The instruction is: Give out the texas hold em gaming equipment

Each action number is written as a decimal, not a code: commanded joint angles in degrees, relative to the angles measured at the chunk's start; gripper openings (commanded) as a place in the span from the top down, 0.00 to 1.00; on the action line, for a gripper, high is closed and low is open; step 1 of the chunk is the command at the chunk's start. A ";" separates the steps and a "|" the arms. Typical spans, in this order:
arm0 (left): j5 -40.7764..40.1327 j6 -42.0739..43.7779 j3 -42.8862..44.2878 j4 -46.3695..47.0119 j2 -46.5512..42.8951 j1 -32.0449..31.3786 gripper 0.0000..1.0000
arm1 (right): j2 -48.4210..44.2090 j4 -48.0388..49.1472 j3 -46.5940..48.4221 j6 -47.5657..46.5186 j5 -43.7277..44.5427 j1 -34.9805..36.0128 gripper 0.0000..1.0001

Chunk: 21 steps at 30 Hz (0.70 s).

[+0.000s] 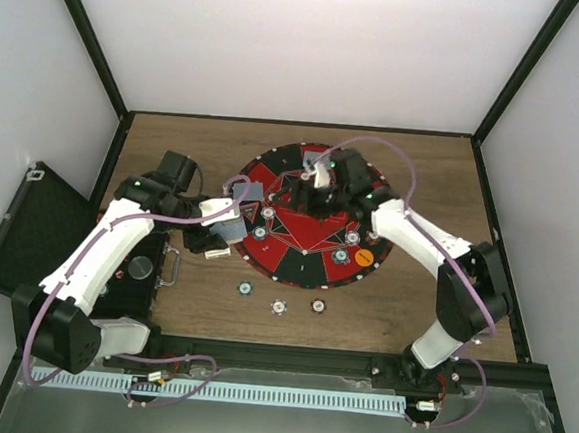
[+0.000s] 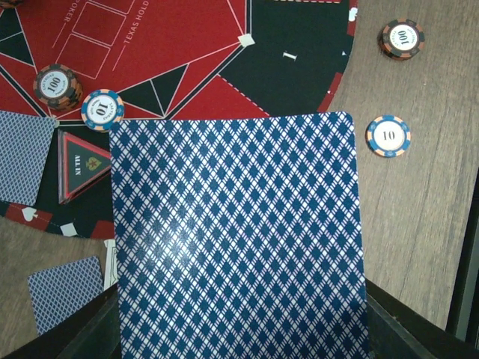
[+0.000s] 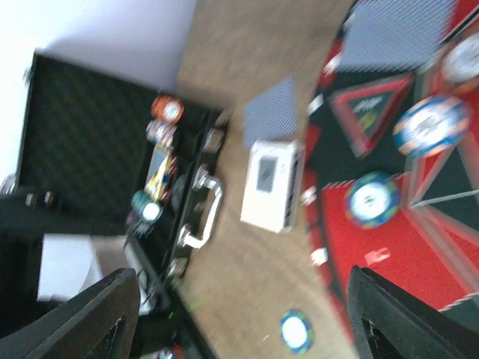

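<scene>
1. At eleven o'clock in the left wrist view, we read "TEXAS HOLD" in white on the red round mat.
2. At ten o'clock on that mat, the dark chip says "100" and the blue chip just beside it says "10".
3. At nine o'clock, the triangular marker reads "ALL IN".
4. On the bench, the outer dark chip at one o'clock shows "100" and the outer blue chip at two o'clock shows "10".
5. We can read nothing in the other two views.

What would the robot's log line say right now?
left gripper: shut on playing card | right gripper: open, empty, above poker mat
</scene>
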 commanded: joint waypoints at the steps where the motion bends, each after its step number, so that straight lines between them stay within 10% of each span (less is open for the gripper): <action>1: 2.41 0.16 -0.66 -0.64 -1.51 -0.08 0.96 | -3.36 11.27 -4.63 7.83 -5.84 6.70 0.22; 21: 1.99 -0.05 -1.42 -0.90 -4.17 -0.67 0.96 | 8.51 16.77 2.00 12.11 -12.59 18.31 0.25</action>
